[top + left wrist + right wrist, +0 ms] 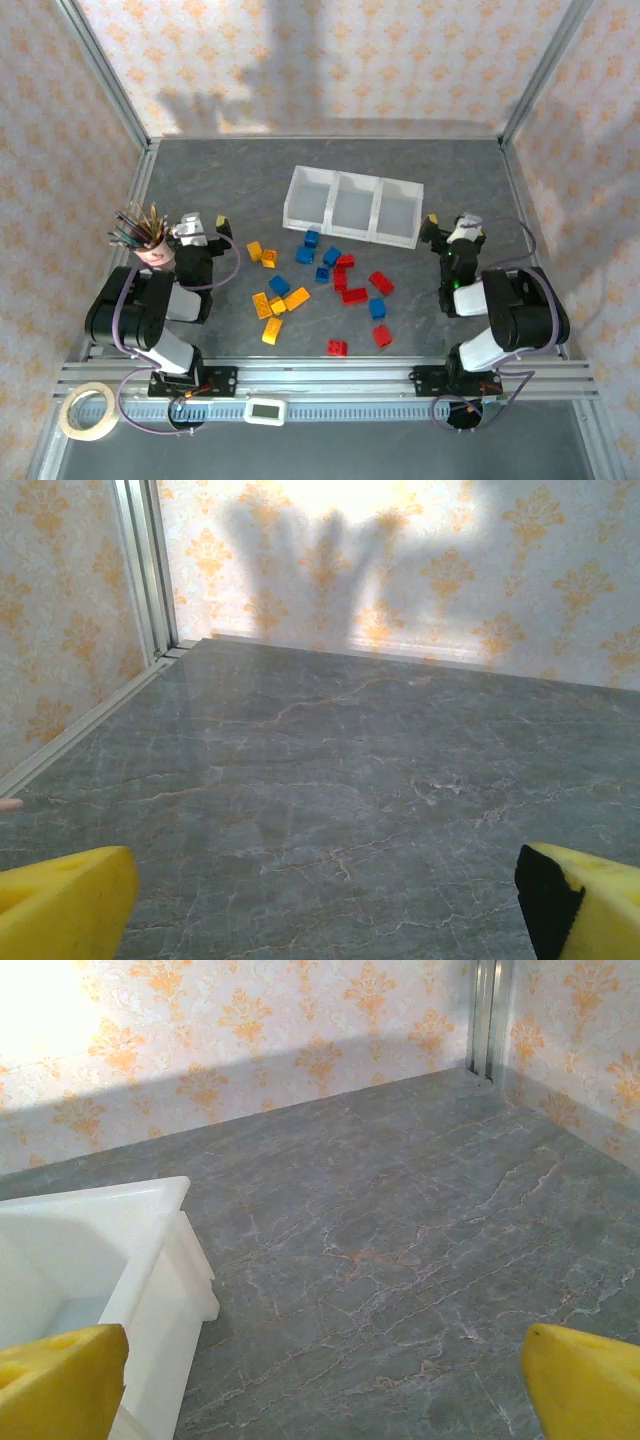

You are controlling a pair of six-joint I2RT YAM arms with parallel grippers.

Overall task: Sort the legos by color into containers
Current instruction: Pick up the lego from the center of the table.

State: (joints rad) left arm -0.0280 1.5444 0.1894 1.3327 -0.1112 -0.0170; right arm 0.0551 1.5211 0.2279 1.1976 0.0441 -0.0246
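Several legos lie scattered on the grey table between the arms: yellow-orange ones [268, 305] to the left, blue ones [318, 254] in the middle, red ones [354, 296] to the right and front. Behind them stands the white tray [297, 194] with three adjoining compartments, all looking empty. My left gripper [206, 224] hangs open left of the bricks, over bare table, its yellow fingers [65, 905] wide apart. My right gripper [451, 222] is open just right of the tray's right end; the tray corner [165, 1250] shows at the left beside its fingers [585, 1380].
A pink pencil cup [150, 248] full of pencils stands against my left arm. A tape roll [88, 411] and a small white device [266, 410] lie at the front rail. Patterned walls and metal posts [110, 75] enclose the table on three sides.
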